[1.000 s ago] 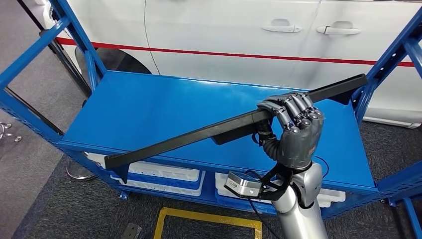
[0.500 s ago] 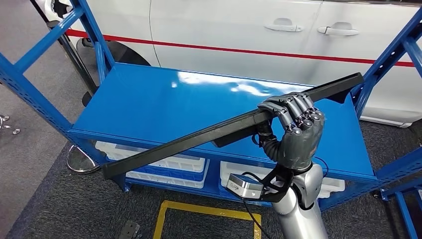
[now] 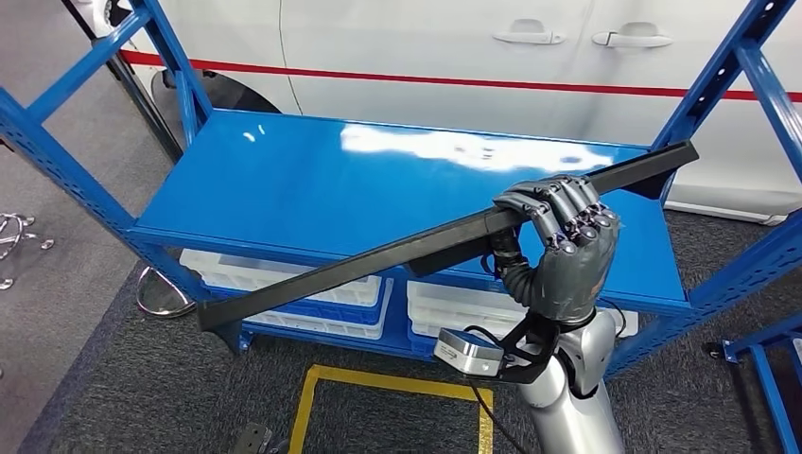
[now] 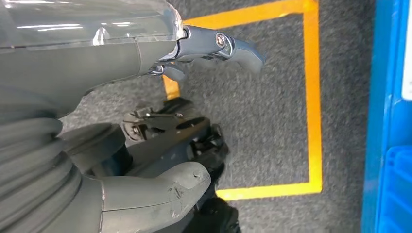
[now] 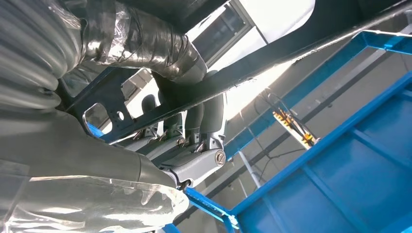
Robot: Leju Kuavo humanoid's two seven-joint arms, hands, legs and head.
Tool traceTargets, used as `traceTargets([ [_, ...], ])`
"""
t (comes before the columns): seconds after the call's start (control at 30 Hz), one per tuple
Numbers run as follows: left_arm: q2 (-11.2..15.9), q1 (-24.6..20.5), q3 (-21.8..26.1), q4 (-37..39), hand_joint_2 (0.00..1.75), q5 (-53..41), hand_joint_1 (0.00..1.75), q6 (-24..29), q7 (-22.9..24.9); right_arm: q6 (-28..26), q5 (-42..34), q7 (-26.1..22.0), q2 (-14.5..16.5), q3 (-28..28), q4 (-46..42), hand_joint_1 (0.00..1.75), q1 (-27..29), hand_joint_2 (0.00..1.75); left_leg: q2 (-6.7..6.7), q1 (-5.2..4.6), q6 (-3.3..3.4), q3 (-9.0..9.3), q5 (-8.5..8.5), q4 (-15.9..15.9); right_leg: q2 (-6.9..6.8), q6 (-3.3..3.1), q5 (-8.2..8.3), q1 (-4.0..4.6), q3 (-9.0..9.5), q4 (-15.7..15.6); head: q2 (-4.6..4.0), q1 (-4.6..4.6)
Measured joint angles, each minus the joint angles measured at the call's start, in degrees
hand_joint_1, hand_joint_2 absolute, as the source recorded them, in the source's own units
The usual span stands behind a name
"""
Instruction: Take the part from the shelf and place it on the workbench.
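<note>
The part is a long black bar point(image 3: 378, 255) that slants from lower left to upper right, above the blue shelf point(image 3: 312, 203). My right hand point(image 3: 560, 248) grips it past its middle, fingers curled over the top edge. In the right wrist view the bar point(image 5: 311, 46) crosses above my right hand's fingers point(image 5: 204, 126), which wrap around it. My left hand point(image 4: 145, 111) hangs over the dark carpet with its fingers apart and nothing in it.
A white car point(image 3: 454, 47) with a red stripe stands close behind the shelf. Blue uprights point(image 3: 57, 151) frame the shelf on both sides. White and blue bins point(image 3: 303, 298) sit on the lower level. Yellow floor tape point(image 3: 388, 383) marks the carpet in front.
The whole picture has shifted: the shelf now sits farther off and higher in view, so the camera has moved back. My right hand still holds the bar the same way.
</note>
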Motion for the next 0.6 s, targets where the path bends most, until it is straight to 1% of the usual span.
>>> traceTargets([
  [0.03, 0.0, 0.0, 0.0, 0.0, 1.75, 0.0, 0.0, 0.0, 0.0, 0.0, 0.0, 0.0, 0.0, 0.0, 0.0, 1.75, 0.0, 1.75, -0.02, -0.1, 0.34, 2.95, 1.39, -4.0, 0.01, 0.07, 0.32, 0.02, -0.41, 0.1, 0.0, 0.0],
  [0.07, 0.0, -0.1, 0.0, 0.0, 1.75, 0.0, 0.0, 0.0, 0.0, 0.0, 0.0, 0.0, 0.0, 0.0, 0.0, 1.75, 0.0, 1.75, -0.04, -0.25, 0.74, 5.84, 2.11, -8.3, 0.02, 0.21, 0.61, 0.08, -0.73, 0.2, 0.0, 0.0],
  [0.1, 0.0, -0.2, 0.0, 0.0, 1.75, 0.0, 0.0, 0.0, 0.0, 0.0, 0.0, 0.0, 0.0, 0.0, 0.0, 1.75, 0.0, 1.75, -0.06, -0.47, 1.08, 7.98, 2.52, -11.6, 0.01, 0.48, 0.97, 0.07, -0.9, 0.2, 0.0, 0.0],
  [0.13, 0.1, -0.3, 0.0, 0.0, 1.75, 0.0, 0.0, 0.0, 0.0, 0.0, 0.0, 0.0, 0.0, 0.0, -0.1, 1.75, 0.0, 1.75, -0.09, -0.69, 1.43, 9.13, 2.54, -13.7, -0.02, 0.81, 1.34, 0.01, -0.98, 0.1, 0.0, 0.01],
  [0.17, 0.1, -0.3, 0.0, 0.0, 1.75, 0.0, 0.0, 0.0, 0.0, 0.0, 0.0, 0.0, 0.0, 0.0, -0.1, 1.75, 0.0, 1.75, -0.09, -0.88, 1.69, 9.35, 2.49, -14.5, -0.04, 1.18, 1.76, -0.06, -1.01, 0.0, 0.0, 0.01],
  [0.2, 0.1, -0.3, 0.0, 0.0, 1.75, 0.0, 0.0, 0.0, -0.1, 0.0, 0.1, -0.1, 0.0, 0.0, -0.1, 1.75, 0.0, 1.75, -0.08, -0.98, 1.99, 9.21, 3.07, -14.9, -0.06, 1.59, 2.25, -0.13, -0.97, -0.3, 0.0, 0.01],
  [0.23, 0.0, -0.3, 0.0, 0.0, 1.75, 0.1, 0.0, 0.0, -0.1, 0.0, 0.1, -0.2, 0.0, 0.0, -0.1, 1.75, 0.0, 1.75, 0.07, -0.86, 2.33, 9.14, 3.68, -15.4, -0.02, 1.88, 2.34, -0.18, -1.05, -0.4, 0.0, 0.01],
  [0.27, 0.0, -0.3, 0.0, 0.0, 1.75, 0.1, 0.0, 0.0, -0.1, 0.0, 0.2, -0.3, 0.0, 0.0, -0.1, 1.75, -0.1, 1.75, 0.2, -0.73, 2.7, 9.03, 4.38, -15.9, 0.04, 2.14, 1.74, -0.15, -1.29, 0.0, 0.0, 0.02],
  [0.3, 0.0, -0.3, 0.0, 0.0, 1.75, 0.1, 0.0, 0.0, -0.1, 0.0, 0.4, -0.4, 0.0, 0.0, -0.1, 1.75, -0.1, 1.75, 0.36, -0.57, 3.14, 8.73, 5.19, -16.4, 0.13, 2.37, 0.0, -0.15, -1.89, 1.5, 0.0, 0.03],
  [0.33, 0.0, -0.4, 0.0, 0.0, 1.75, 0.2, 0.0, 0.0, -0.1, 0.0, 0.5, -0.5, 0.0, 0.0, -0.1, 1.75, -0.1, 1.75, 0.51, -0.45, 3.41, 8.24, 5.82, -16.5, 0.21, 2.54, -2.6, -0.23, -2.77, 4.2, 0.0, 0.04],
  [0.37, 0.0, -0.4, 0.0, 0.0, 1.75, 0.2, 0.0, 0.0, -0.1, 0.0, 0.6, -0.6, -0.1, 0.0, -0.1, 1.75, -0.1, 1.75, 0.53, -0.48, 3.61, 7.48, 6.32, -16.5, 0.26, 2.74, -5.32, -0.3, -3.78, 7.6, 0.0, 0.05],
  [0.4, 0.0, -0.5, 0.0, 0.0, 1.75, 0.2, 0.0, 0.0, -0.1, 0.0, 0.6, -0.7, -0.1, 0.0, -0.1, 1.75, -0.1, 1.75, 0.58, -0.49, 3.67, 6.65, 6.79, -16.2, 0.27, 2.95, -7.41, -0.42, -4.66, 11.1, 0.0, 0.05],
  [0.43, 0.0, -0.5, -0.1, 0.0, 1.75, 0.2, 0.0, 0.0, -0.1, 0.0, 0.6, -0.8, -0.1, 0.0, -0.1, 1.75, -0.1, 1.75, 0.6, -0.48, 3.55, 5.82, 7.18, -15.9, 0.27, 3.15, -8.1, -0.54, -4.92, 13.4, 0.0, 0.05],
  [0.47, 0.0, -0.5, -0.1, 0.0, 1.75, 0.3, 0.0, 0.0, -0.2, 0.0, 0.6, -0.8, -0.1, 0.0, -0.1, 1.75, -0.1, 1.75, 0.62, -0.44, 3.41, 4.97, 7.53, -15.6, 0.25, 3.34, -7.61, -0.68, -4.38, 14.0, 0.0, 0.04],
  [0.5, 0.0, -0.5, -0.1, 0.1, 1.75, 0.3, 0.0, 0.0, -0.2, 0.0, 0.6, -0.9, -0.2, 0.0, -0.1, 1.75, -0.1, 1.75, 0.63, -0.37, 3.23, 4.13, 7.81, -15.1, 0.23, 3.51, -6.31, -0.85, -2.75, 12.6, 0.0, 0.05],
  [0.53, 0.0, -0.5, -0.1, 0.1, 1.75, 0.3, 0.0, -0.1, -0.2, 0.0, 0.6, -0.9, -0.2, 0.0, -0.1, 1.75, -0.1, 1.75, 0.63, -0.3, 3.04, 3.36, 8.01, -14.5, 0.21, 3.67, -5.01, -1.05, -0.29, 9.5, 0.0, 0.05],
  [0.57, 0.0, -0.6, -0.1, 0.1, 1.75, 0.3, 0.0, -0.1, -0.2, 0.0, 0.6, -0.9, -0.2, 0.0, -0.1, 1.75, -0.2, 1.75, 0.61, -0.32, 2.78, 2.59, 8.15, -13.9, 0.21, 3.74, -4.57, -1.15, 2.25, 5.9, 0.0, 0.05],
  [0.6, 0.0, -0.6, -0.2, 0.1, 1.75, 0.3, 0.0, -0.1, -0.2, 0.0, 0.6, -0.9, -0.2, 0.0, -0.1, 1.75, -0.2, 1.75, 0.58, -0.37, 2.49, 2.0, 8.29, -13.3, 0.27, 3.56, -4.35, -1.13, 4.04, 3.2, 0.0, 0.05],
])
